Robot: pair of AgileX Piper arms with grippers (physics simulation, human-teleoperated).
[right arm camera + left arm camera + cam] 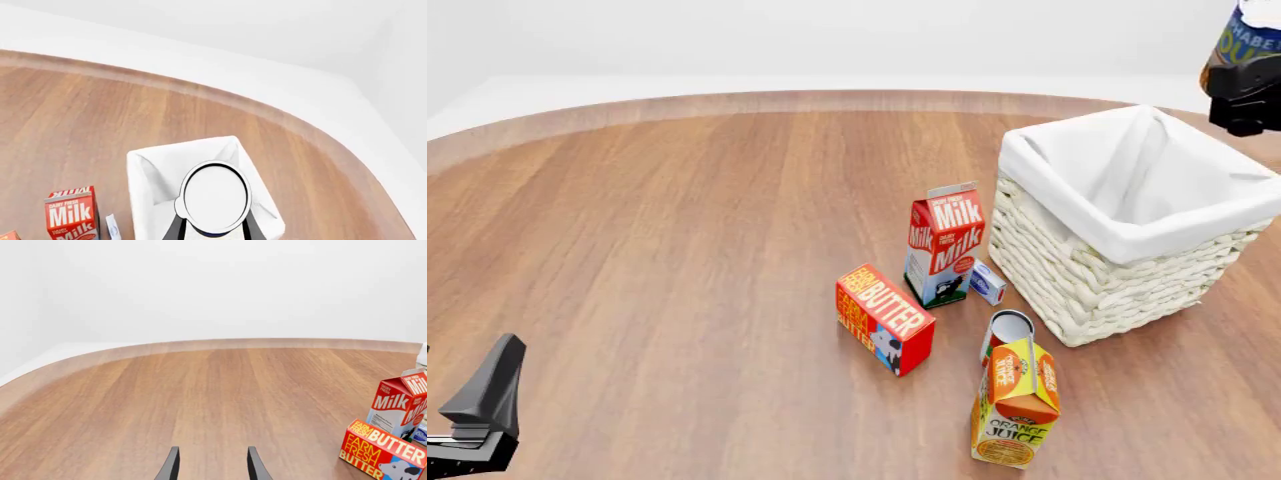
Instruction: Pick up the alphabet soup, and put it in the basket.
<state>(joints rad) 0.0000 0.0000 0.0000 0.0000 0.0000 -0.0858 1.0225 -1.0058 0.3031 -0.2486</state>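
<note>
The alphabet soup can (pixel 1249 40), with its blue label, hangs at the top right of the front view, held in my right gripper (pixel 1244 102). It is high above the far right side of the white wicker basket (pixel 1068 270). In the right wrist view the can's white top (pixel 215 196) sits between the dark fingers (pixel 175 231), with the basket's white lining (pixel 153 175) directly below. My left gripper (pixel 212 467) is open and empty, low over bare table at the front left (pixel 481 405).
Left of the basket stand a red milk carton (pixel 945 243), a small white-blue box (pixel 988 282) and a red butter box (pixel 885 318). In front of the basket are an orange juice carton (pixel 1016 403) and, behind it, a red-labelled can (pixel 1008 328).
</note>
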